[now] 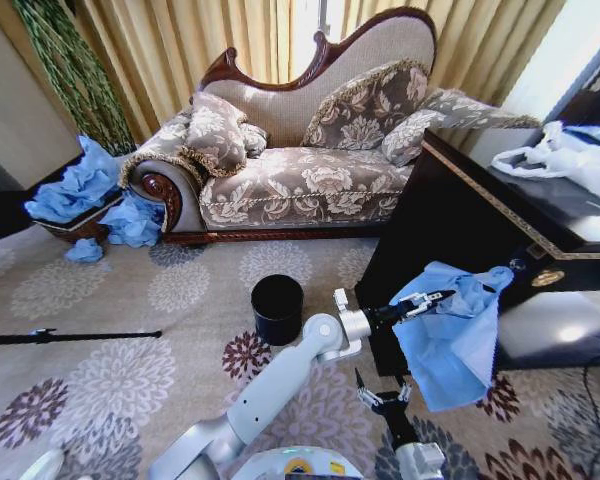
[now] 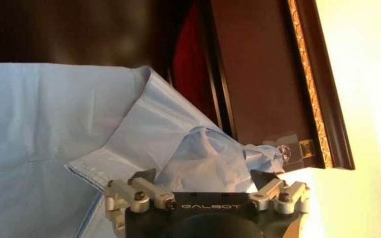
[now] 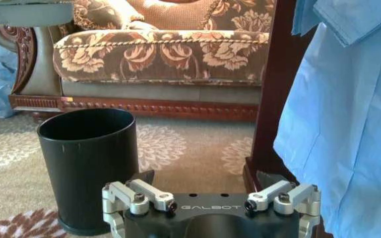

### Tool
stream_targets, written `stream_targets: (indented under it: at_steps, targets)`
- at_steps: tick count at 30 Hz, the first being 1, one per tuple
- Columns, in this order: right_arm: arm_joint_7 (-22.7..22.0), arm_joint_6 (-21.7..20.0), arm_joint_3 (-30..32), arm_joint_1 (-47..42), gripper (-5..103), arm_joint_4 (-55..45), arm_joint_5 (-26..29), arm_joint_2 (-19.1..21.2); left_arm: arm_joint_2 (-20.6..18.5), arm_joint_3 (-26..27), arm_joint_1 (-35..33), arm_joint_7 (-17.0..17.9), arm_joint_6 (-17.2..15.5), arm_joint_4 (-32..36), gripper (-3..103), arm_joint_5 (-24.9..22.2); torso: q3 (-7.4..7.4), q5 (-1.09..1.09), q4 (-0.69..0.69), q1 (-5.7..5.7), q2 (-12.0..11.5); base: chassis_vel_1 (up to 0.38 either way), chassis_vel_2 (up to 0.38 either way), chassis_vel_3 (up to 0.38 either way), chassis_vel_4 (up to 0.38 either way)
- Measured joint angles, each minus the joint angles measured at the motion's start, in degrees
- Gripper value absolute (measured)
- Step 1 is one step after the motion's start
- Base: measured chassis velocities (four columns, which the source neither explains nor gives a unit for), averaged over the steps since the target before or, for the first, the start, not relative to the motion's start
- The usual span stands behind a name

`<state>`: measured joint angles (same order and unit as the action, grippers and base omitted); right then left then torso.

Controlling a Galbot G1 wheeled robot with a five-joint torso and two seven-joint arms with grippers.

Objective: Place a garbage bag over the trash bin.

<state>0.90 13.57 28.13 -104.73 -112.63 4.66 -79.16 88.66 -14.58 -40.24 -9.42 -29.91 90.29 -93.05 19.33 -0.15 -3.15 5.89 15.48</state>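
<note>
You are looking down at a carpet (image 1: pixel 130 340) patterned with pale and purple flower medallions, with a floral sofa (image 1: pixel 310 150) against yellow curtains (image 1: pixel 180 40) at the back and a dark worktop (image 1: pixel 480 210) on the right carrying white plastic bags (image 1: pixel 570 160). Crumpled blue plastic (image 1: pixel 80 185) is heaped in and around a basket left of the sofa, and a thin black rod (image 1: pixel 70 336) lies on the carpet. The bin (image 1: pixel 277 308) stands upright and unlined on the carpet, just left of the worktop's corner. Your left end effector (image 1: pixel 427 302) reaches across to that corner and is open at the top of the bag (image 1: pixel 450 340), which hangs as a light blue sheet in front of the worktop's side, clear of the bin. Your right end effector (image 1: pixel 382 395) hovers low just below the left one, beside the hanging bag, its fingers spread and holding nothing
</note>
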Motion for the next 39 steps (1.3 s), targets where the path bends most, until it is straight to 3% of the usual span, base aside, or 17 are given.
stream_targets:
  at_steps: [2, 7, 9, 12, 14, 16, 26, 35, 39]
  targets:
    - [0.0, 0.0, 0.0, 0.0, 100, 0.0, 0.0, 0.0, 0.0, 0.0, -0.1, 0.0, 0.1, 0.0, 95, 0.1, 0.0, 0.0, 0.0, 0.0, 0.0, 0.0, 0.0, 0.0, 0.0]
    - [0.0, -0.1, -0.2, 0.1, 100, 0.0, 0.0, 0.0, 0.1, 0.0, -0.2, -0.2, 0.3, -0.1, 76, 0.2, 0.0, 0.0, 0.0, 0.0, 0.0, 0.0, 0.0, 0.0, 0.0]
    - [0.0, -0.1, -0.2, 0.1, 100, 0.0, -0.1, -0.1, 0.2, 0.0, -0.2, -0.4, 0.4, -0.3, 76, 0.2, 0.0, 0.0, 0.0, 0.0, 0.0, 0.0, 0.0, 0.0, 0.0]
    - [0.0, -0.1, -0.4, 0.1, 100, 0.0, -0.2, -0.1, 0.8, 0.0, -0.2, -0.6, 0.4, -0.6, 65, 0.4, 0.0, 0.0, 0.0, 0.0, 0.0, 0.0, 0.0, 0.0, 0.0]
    - [0.0, -0.1, -0.5, 0.1, 100, 0.0, -0.2, -0.2, 1.0, 0.0, -0.3, -0.7, 0.4, -0.7, 65, 0.6, 0.0, 0.0, 0.0, 0.0, 0.0, 0.0, 0.0, 0.0, 0.0]
    - [0.0, -0.1, -0.5, 0.0, 100, 0.0, -0.3, -0.1, 1.5, 0.0, -0.6, -0.9, 0.4, -0.8, 53, 1.0, 0.0, 0.0, 0.0, 0.0, 0.0, 0.0, 0.0, 0.0, 0.0]
    - [0.0, -0.1, -0.4, -0.1, 100, 0.0, -0.5, -0.1, 1.7, 0.0, -0.9, -1.0, 0.4, -0.7, 32, 1.4, 0.0, 0.0, 0.0, 0.0, 0.0, 0.0, 0.0, 0.0, 0.0]
    - [0.0, -0.1, -0.6, -0.1, 100, 0.1, -0.6, 0.0, 1.7, 0.3, -1.1, -1.7, 0.6, -0.6, 2, 2.3, 0.0, 0.0, 0.0, 0.0, 0.0, 0.0, 0.0, 0.0, 0.0]
    - [0.0, -0.1, -0.6, -0.2, 100, 0.0, -0.6, 0.1, 1.8, 0.3, -1.2, -1.9, 0.6, -0.6, 1, 2.5, 0.0, 0.0, 0.0, 0.0, 0.0, 0.0, 0.0, 0.0, 0.0]
